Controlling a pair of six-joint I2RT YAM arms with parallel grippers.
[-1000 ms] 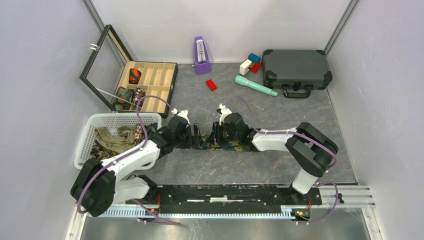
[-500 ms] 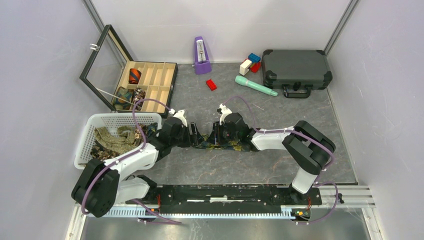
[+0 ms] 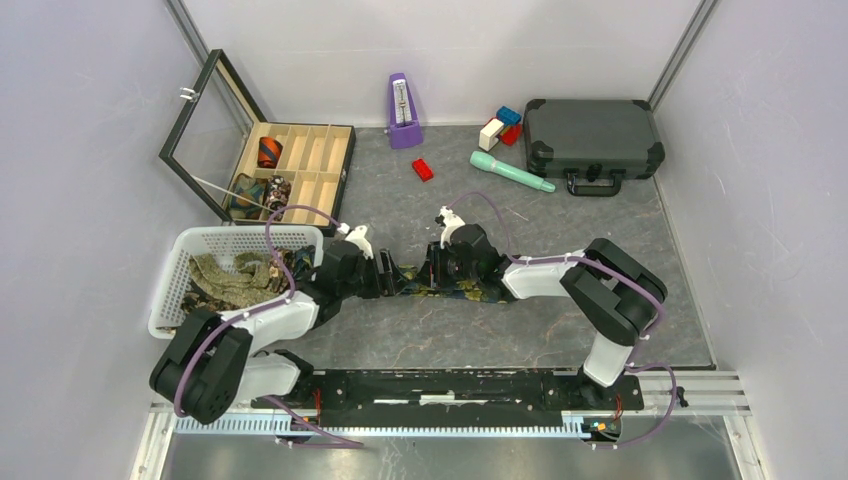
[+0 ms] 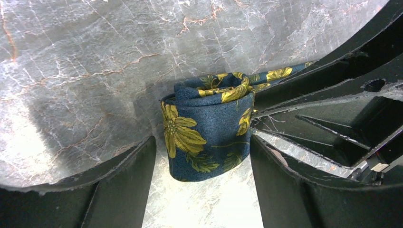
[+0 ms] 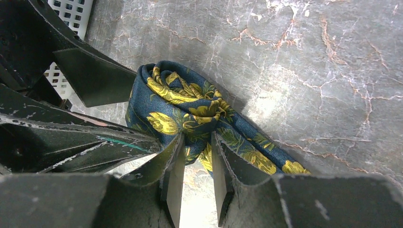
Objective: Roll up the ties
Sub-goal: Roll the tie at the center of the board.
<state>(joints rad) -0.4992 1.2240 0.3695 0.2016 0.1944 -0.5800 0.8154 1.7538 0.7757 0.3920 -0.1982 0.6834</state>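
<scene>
A navy tie [image 3: 470, 292] with yellow flowers lies on the grey table between my two grippers. One end of it is rolled into a coil [image 4: 204, 137], and the tail trails off to the right. My left gripper [image 3: 392, 276] has its jaws wide, one on each side of the coil, not yet shut on it [image 4: 203, 138]. From the opposite side my right gripper [image 3: 433, 272] pinches the tie fabric [image 5: 190, 104] between its nearly closed fingertips [image 5: 196, 140], just beside the coil.
A white basket [image 3: 168, 295] holding several loose ties [image 3: 235, 275] stands left of the left arm. Behind it is an open wooden box [image 3: 310, 165] with rolled ties. At the back are a purple metronome [image 3: 403, 100], red block [image 3: 422, 169], teal tool [image 3: 510, 171] and black case [image 3: 592, 138].
The left gripper has narrowed slightly onto the coil. Both grippers and the coil have barely moved.
</scene>
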